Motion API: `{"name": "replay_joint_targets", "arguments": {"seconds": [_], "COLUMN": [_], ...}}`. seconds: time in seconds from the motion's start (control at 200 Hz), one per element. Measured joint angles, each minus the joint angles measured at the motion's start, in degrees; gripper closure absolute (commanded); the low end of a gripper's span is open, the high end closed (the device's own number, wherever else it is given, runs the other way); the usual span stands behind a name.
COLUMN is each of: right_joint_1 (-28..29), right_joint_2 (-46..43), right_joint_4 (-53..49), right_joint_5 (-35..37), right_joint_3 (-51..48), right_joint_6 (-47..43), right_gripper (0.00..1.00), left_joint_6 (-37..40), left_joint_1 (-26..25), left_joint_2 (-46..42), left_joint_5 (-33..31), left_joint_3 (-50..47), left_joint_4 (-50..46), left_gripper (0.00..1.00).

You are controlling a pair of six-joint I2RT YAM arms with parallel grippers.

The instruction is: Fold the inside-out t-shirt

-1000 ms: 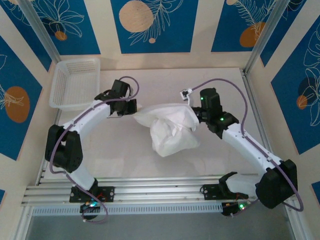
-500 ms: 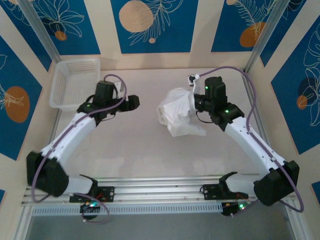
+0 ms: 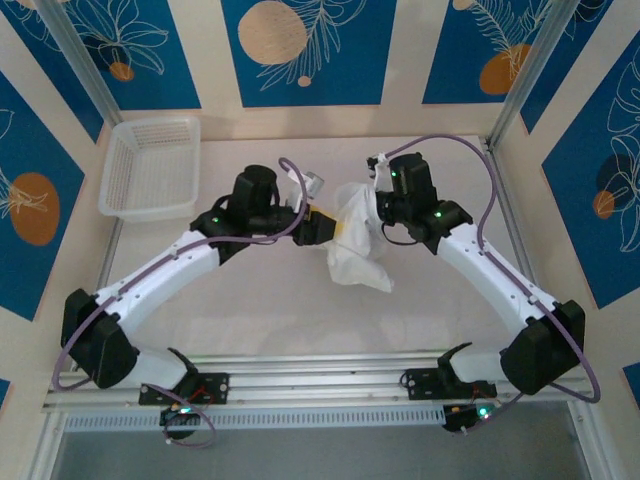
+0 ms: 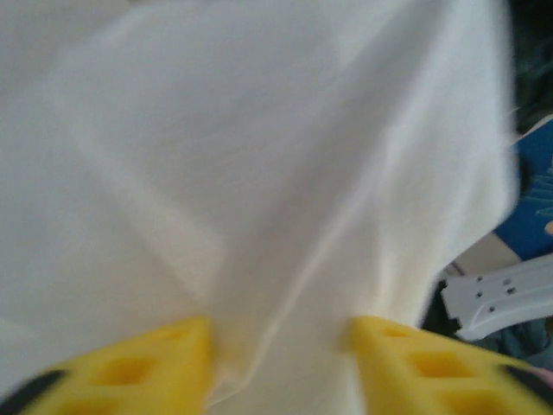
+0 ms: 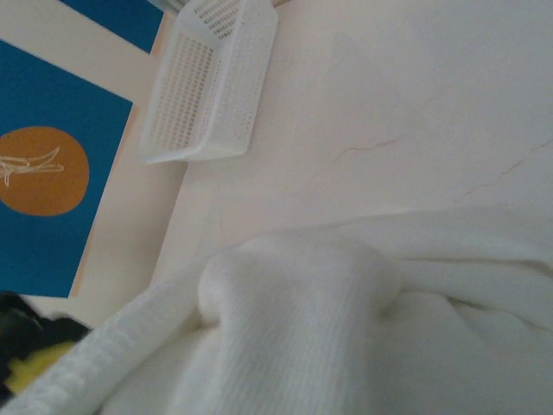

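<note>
The inside-out t-shirt (image 3: pixel 361 252) is a bunched white bundle at mid-table, hanging from my right gripper (image 3: pixel 372 212), which is shut on its upper part. In the right wrist view the t-shirt's cloth (image 5: pixel 346 346) covers the fingers. My left gripper (image 3: pixel 328 228) reaches in from the left, against the bundle's left side. Seen from the left wrist, its yellow fingers (image 4: pixel 173 354) stand apart with a fold of the t-shirt (image 4: pixel 259 173) between them; the left gripper (image 4: pixel 281 333) is open round that fold.
A white mesh basket (image 3: pixel 112 170) sits at the far left corner, also seen as the basket (image 5: pixel 251 78) from the right wrist. Bare tabletop lies in front of the bundle. Aluminium rails run along the near edge, and frame posts stand at the far corners.
My left gripper let go of the shirt, swung away left, then came back against the bundle with jaws narrowing. My right gripper carried the shirt up and slightly right, then left again.
</note>
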Motion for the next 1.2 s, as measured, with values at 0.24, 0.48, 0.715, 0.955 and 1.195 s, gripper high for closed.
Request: {"name": "replay_joint_targets", "arguments": {"seconds": [0.24, 0.48, 0.715, 0.955, 1.195], "right_joint_1": [-8.2, -18.8, -24.7, -21.6, -15.4], "right_joint_2": [-0.5, -4.8, -10.3, -10.5, -8.7], "right_joint_4": [-2.3, -2.2, 2.4, 7.8, 8.8], "right_joint_5": [-0.2, -5.9, -14.2, -19.1, -17.8], "right_joint_3": [1.3, 1.1, 0.7, 0.4, 0.3], "right_joint_6": [5.0, 9.2, 15.9, 17.9, 17.2], "right_gripper": [1.0, 1.0, 1.0, 1.0, 1.0], "left_joint_6": [1.6, -1.3, -2.2, -5.7, -5.3], "left_joint_1": [1.2, 9.6, 14.6, 12.2, -1.3], "left_joint_2": [-2.6, -3.0, 0.1, -7.8, -1.8], "left_joint_5": [-14.3, -27.4, -36.3, -15.2, -7.3], "left_joint_3": [-4.8, -16.5, -18.5, -18.1, 0.2], "left_joint_4": [-7.5, -12.0, -16.5, -1.2, 5.0], "left_gripper": [1.0, 1.0, 0.66, 0.24, 0.03]}}
